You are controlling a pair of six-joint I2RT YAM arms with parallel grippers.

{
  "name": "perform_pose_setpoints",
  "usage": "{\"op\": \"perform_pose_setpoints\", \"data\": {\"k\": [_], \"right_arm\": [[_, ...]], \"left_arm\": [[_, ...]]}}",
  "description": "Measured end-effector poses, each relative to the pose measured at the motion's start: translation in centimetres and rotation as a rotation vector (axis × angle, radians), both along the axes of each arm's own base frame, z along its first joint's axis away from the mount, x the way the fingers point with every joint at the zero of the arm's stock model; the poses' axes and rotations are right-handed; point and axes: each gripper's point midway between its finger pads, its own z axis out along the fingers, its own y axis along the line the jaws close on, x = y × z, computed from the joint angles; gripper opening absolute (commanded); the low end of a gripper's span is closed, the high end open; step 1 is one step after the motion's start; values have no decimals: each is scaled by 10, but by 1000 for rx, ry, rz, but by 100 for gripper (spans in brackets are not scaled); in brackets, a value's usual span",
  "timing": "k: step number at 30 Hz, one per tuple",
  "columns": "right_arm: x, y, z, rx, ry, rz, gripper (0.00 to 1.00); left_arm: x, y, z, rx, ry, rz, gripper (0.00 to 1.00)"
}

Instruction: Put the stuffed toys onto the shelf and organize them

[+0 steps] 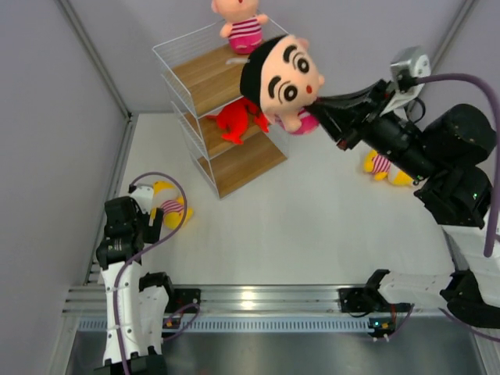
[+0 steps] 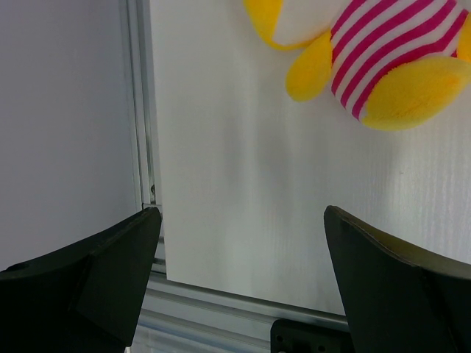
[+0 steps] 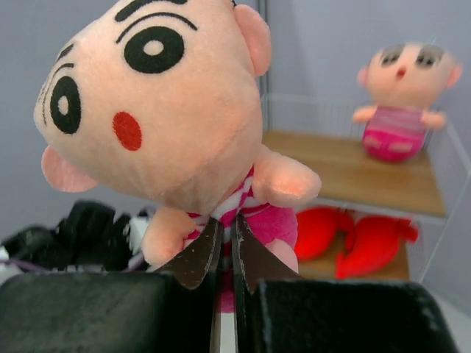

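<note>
My right gripper [image 1: 319, 109] [image 3: 229, 220] is shut on the pink-striped body of a black-haired boy doll [image 1: 281, 74] [image 3: 162, 103], holding it in the air just right of the shelf [image 1: 205, 76] [image 3: 346, 173]. Another doll in pink stripes [image 1: 242, 27] [image 3: 401, 103] sits on the top board. One red crab lies on the middle board. One yellow figure [image 1: 170, 207] [image 2: 383, 66] lies on the table beside my left gripper [image 1: 152, 219] [image 2: 241, 213], which is open and empty. A second yellow figure [image 1: 383, 168] lies partly hidden under my right arm.
A grey wall [image 1: 55, 156] with a metal edge strip [image 2: 143, 110] runs along the left side of the white table [image 1: 312, 226]. An aluminium rail [image 1: 258, 301] crosses the near edge. The shelf's bottom board [image 1: 242, 164] is bare.
</note>
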Motion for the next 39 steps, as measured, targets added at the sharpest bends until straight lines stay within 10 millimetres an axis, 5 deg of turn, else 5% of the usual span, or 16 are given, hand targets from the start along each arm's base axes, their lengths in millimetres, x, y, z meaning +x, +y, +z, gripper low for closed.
{"op": "perform_pose_setpoints", "data": {"k": [2,5,9,12,15,19,23,32,39], "right_arm": [[2,-6,50,114,-118,-31,0],[24,2,98,241,-224,-94,0],[80,45,130,345,-296,-169,0],[133,98,107,347,-298,-192,0],[183,148,57,298,-266,-215,0],[229,181,12,264,-243,-289,0],[249,190,-13,250,-217,-329,0],[265,177,-6,345,-189,-368,0],[291,189,-46,325,-115,-373,0]], "left_arm": [[0,0,0,0,-1,0,99],[0,0,1,1,-2,0,99],[-1,0,3,6,-15,-2,99],[-1,0,6,16,-29,-8,99],[-2,0,7,23,-33,-14,99],[-2,0,5,20,-27,-18,99],[-3,-2,4,16,-21,-26,99],[-3,-4,1,5,-17,-38,99],[-3,-5,0,4,-16,-39,99]]}}
